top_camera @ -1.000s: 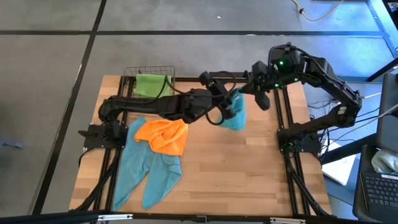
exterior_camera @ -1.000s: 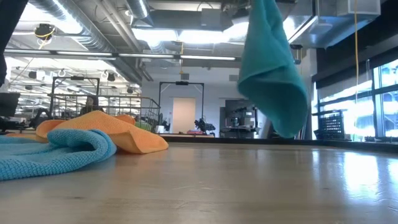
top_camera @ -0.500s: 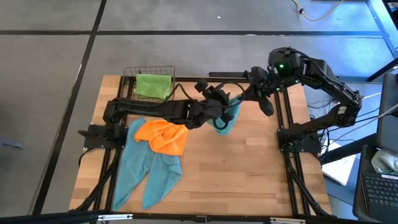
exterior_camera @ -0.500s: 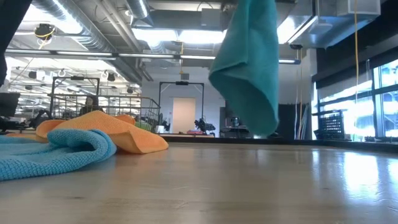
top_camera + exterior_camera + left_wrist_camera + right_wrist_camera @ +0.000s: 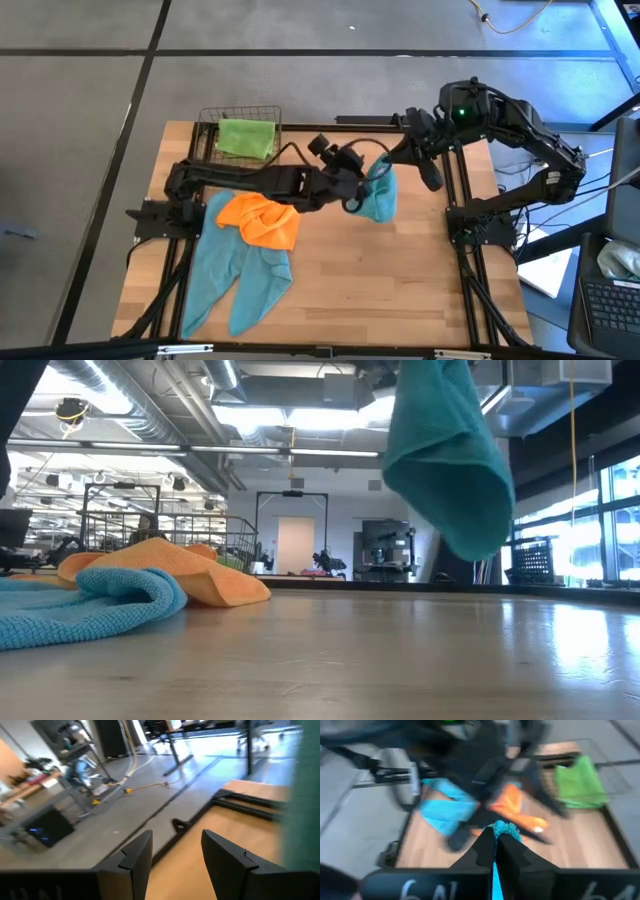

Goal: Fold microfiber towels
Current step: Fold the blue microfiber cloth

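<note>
A teal microfiber towel hangs in the air over the middle of the table, its lower end clear of the wood. My right gripper is shut on its top. My left gripper reaches in from the table's left and stands open just left of the hanging towel, with nothing between its fingers. An orange towel lies crumpled on top of teal towels spread at the near left. A lime green towel lies in a wire basket. My right gripper pinches the hanging towel's upper end between its two shut fingers. The fingers come from the table's right side, slanting down. The towel hangs limp below them, bunched in folds, lifted clear of the table.
The wire basket stands at the far left corner. The bare wooden tabletop shows in the middle and near right. Black frame rails run along the table's right side, by the right arm's base.
My left gripper has sunk a little beside the hanging towel and tipped its wrist, staying open. The towel has swung toward the table's left and back toward the right, still clear of the wood in my right gripper.
</note>
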Controlling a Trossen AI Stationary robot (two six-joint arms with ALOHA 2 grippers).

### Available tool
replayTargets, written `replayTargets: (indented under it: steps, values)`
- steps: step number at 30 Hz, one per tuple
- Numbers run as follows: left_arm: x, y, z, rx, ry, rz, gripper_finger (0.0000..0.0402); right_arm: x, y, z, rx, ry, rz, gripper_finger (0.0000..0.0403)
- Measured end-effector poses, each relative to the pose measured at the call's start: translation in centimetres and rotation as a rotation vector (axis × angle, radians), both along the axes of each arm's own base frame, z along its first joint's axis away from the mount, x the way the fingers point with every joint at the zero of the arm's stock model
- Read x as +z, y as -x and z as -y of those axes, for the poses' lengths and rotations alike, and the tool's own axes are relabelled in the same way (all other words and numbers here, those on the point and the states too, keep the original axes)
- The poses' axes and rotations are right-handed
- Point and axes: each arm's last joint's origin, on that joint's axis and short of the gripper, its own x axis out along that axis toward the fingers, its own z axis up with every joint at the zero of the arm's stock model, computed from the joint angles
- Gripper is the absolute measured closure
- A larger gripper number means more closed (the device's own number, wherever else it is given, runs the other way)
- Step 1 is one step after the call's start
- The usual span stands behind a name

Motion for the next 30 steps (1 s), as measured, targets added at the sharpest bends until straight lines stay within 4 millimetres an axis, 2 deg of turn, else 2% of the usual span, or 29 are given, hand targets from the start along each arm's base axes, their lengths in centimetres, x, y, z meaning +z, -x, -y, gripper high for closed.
replayTargets:
  steps: [5, 10, 14, 16, 22, 30]
  values:
    - [0.0, 0.3, 3.1, -0.046, 0.043, 0.062, 0.0238, -0.3, 0.2, 0.5, -0.173, 0.054, -0.050, 0.0391]
    - [0.3, 1.0, 6.3, -0.010, 0.064, 0.176, 0.0238, -0.3, 0.0, 0.9, -0.313, 0.060, -0.058, 0.0391]
    - [0.7, 1.1, 8.3, -0.083, 0.143, 0.270, 0.0238, -0.5, -0.3, 1.0, -0.332, 0.038, -0.060, 0.0391]
    - [0.2, 0.7, 8.8, -0.136, 0.188, 0.272, 0.0238, -0.3, -0.6, 0.8, -0.285, 0.016, -0.040, 0.0391]
    - [-2.0, -1.1, 7.8, -0.198, 0.163, 0.152, 0.0238, -0.2, -1.1, -0.3, -0.242, -0.063, -0.017, 0.0391]
    - [-2.6, -1.5, 4.0, -0.099, 0.125, 0.073, 0.0238, -0.2, -1.8, -2.4, -0.243, -0.104, -0.009, 0.0391]
